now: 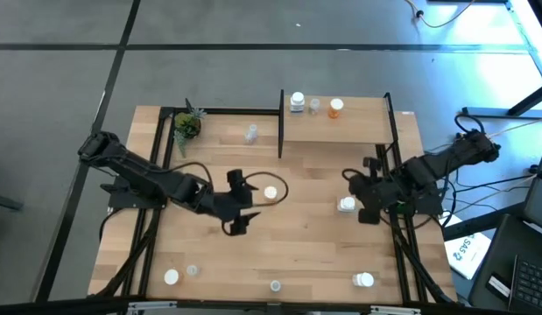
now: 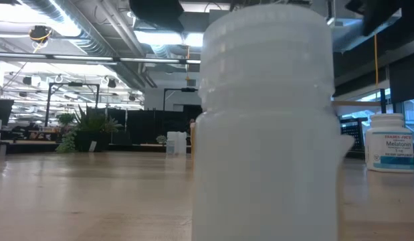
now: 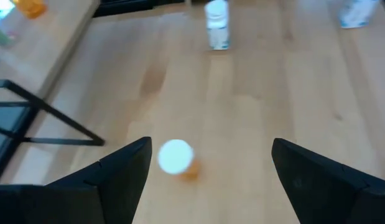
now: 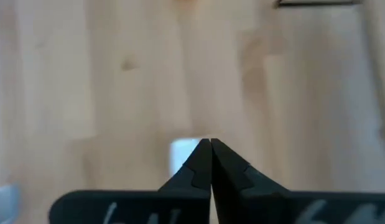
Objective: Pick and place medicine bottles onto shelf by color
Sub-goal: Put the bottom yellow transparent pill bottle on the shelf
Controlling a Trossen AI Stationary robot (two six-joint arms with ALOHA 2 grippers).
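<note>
Your left gripper [image 3: 208, 180] is the working one: its jaws stand wide and hold nothing. In the left wrist view the orange bottle [image 3: 177, 158] sits just ahead of the fingers [image 3: 120, 171], inside the gap but closer to one finger than the other, touching neither. It stands upright, white cap up, so its long axis is vertical and the jaws would close across its sides. From above, the same bottle [image 1: 271, 193] lies just beyond the left gripper [image 1: 240, 202], near mid-table; that arm is plainly the nearer. In my judgement you need a clear descent, a short advance and a slight sideways correction to centre it before closing. Your right gripper [image 1: 365, 188] moves at the right side with its jaws shut on nothing, a white bottle [image 1: 347, 205] just beside it. Farther off, the shelf [image 1: 358, 122] already carries three bottles, the orange one [image 1: 336, 107] rightmost, well apart from the target.
</note>
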